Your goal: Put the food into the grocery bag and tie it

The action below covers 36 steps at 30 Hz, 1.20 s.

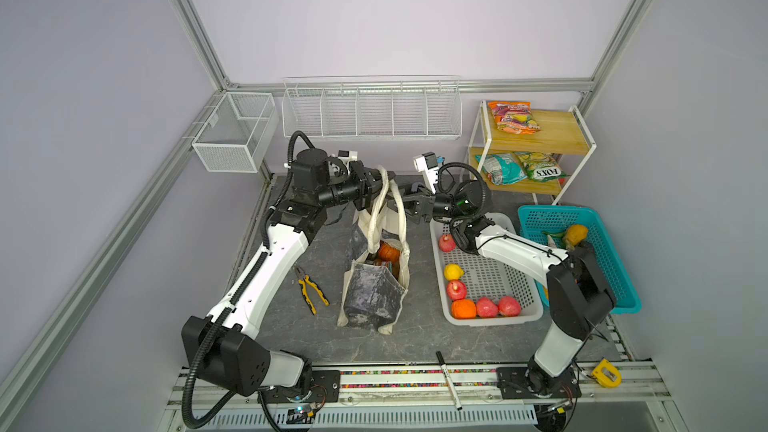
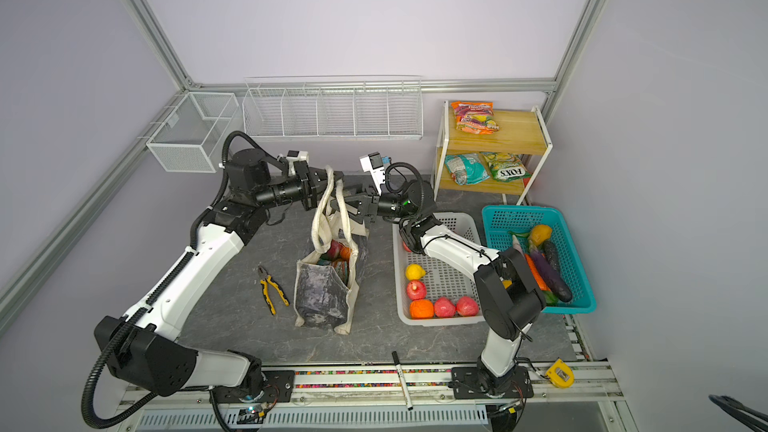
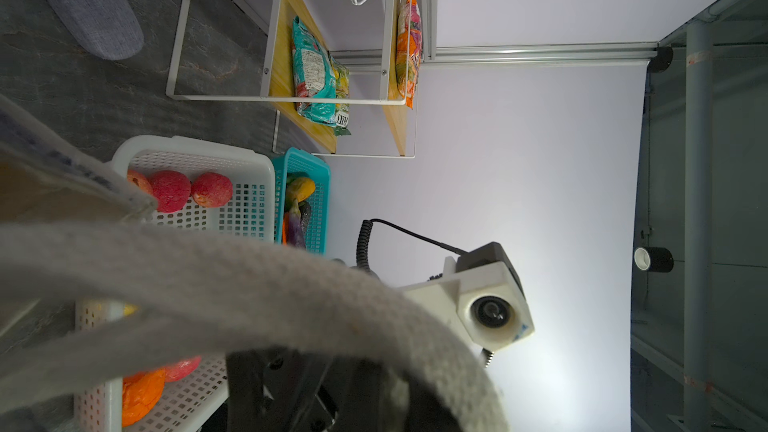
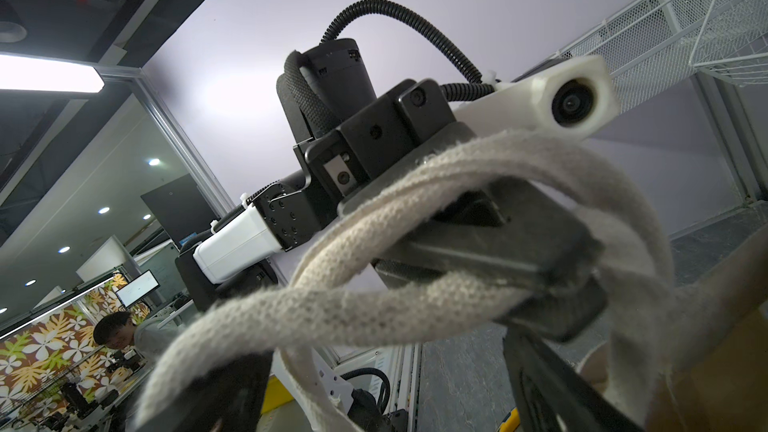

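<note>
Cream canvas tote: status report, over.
Left gripper shut on cream loop handle. Right gripper open beside it. Cream canvas tote upright, toy fruit inside. Yellow-handled pliers apart.

- Both top views are bright and evenly lit from overhead; shadows under the arms on the dark bench (image 1: pixel 415 342) are soft and faint.
- The aluminium frame posts (image 1: pixel 192 18) lean and bow toward the edges in both top views, a wide-angle effect.
- In the left wrist view the bag handle (image 3: pixel 249 280) lies close to the lens, blurred and greyish; a pale glow spreads over the wall (image 3: pixel 561 201).
- In the right wrist view a ceiling light panel (image 4: pixel 45 74) is blown out white, with the corner around it dim.
</note>
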Each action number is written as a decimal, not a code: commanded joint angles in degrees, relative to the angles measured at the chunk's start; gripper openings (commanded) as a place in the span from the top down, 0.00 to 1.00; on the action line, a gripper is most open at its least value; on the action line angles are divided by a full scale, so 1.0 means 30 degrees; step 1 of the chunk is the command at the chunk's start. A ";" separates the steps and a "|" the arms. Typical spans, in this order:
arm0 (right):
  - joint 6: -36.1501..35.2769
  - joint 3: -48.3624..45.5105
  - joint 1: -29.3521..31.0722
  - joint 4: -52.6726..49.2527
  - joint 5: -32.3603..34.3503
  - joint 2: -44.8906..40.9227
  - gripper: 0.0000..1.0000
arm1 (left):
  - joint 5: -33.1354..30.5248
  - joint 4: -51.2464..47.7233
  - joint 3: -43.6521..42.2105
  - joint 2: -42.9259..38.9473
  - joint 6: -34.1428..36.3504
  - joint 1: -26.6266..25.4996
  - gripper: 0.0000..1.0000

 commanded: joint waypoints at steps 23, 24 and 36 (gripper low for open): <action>0.1586 0.2794 0.1032 -0.3309 0.2307 0.0167 0.08 | -0.4576 -0.5125 -0.0831 -0.2137 0.6565 -0.0107 1.00; 0.1537 0.2941 0.1094 -0.3485 0.2307 0.0210 0.08 | -0.4715 -0.5288 -0.0801 -0.2198 0.6772 -0.0106 1.00; 0.0951 0.4190 0.1763 -0.5539 0.2307 0.0749 0.10 | -0.5931 -0.6922 -0.0284 -0.2120 0.8526 -0.0264 1.00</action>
